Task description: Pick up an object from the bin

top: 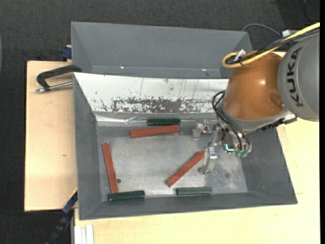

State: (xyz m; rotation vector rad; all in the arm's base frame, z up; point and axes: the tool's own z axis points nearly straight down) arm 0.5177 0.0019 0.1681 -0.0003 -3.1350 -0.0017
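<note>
Gripper [209, 159] of the KUKA arm hangs low in the grey bin [152, 47], at the upper right end of the slanted red-brown bar [183, 171], which lies flat on the floor right of centre. We cannot tell whether the gripper is released or clenched, nor whether it touches the bar. A dark green bar [193, 190] lies near the slanted one's lower end, along the front wall. Farther off are the back red-brown bar [154, 131], the back green bar [163, 121], the left red-brown bar [109, 168] and the corner green bar [126, 196]. We judge the slanted bar stiff, light and smooth-sided. It is best pinched across its narrow width, nearer the middle than the end, lest it swing or slip.
</note>
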